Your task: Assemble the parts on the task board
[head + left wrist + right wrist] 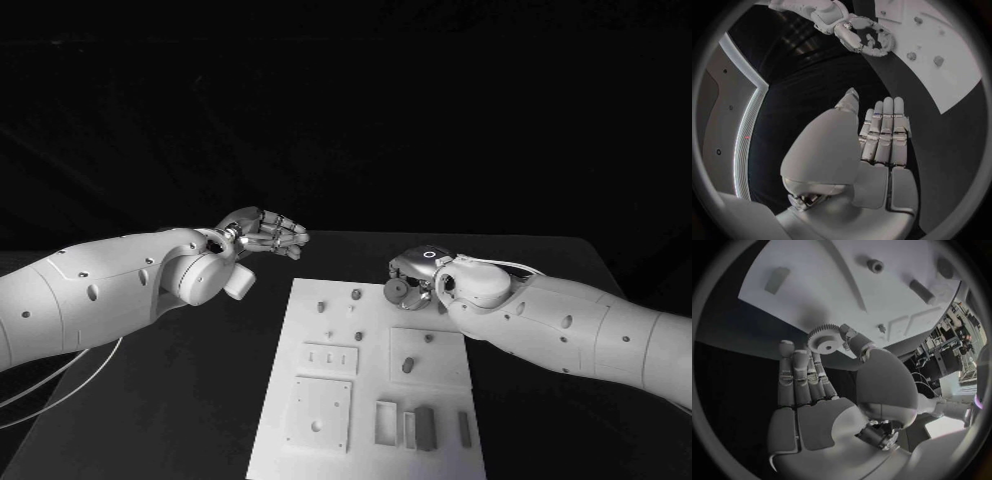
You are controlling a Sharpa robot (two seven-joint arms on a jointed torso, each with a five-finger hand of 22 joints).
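The white task board (369,335) lies in the middle of the black table. My right hand (418,272) is low at the board's far right corner and pinches a small toothed gear (397,289) between thumb and a finger; the right wrist view shows the gear (825,339) held just above the board (817,285). My left hand (268,232) hangs off the board's far left corner with its fingers (887,131) part open and nothing in it. The left wrist view also shows the right hand (867,37) at the board's (948,80) edge.
Short pegs (356,294) stand at the board's far end, and another peg (408,365) sits in a square recess. Upright blocks (421,426) stand near the front edge beside a square plate (317,413). Bare black table flanks the board.
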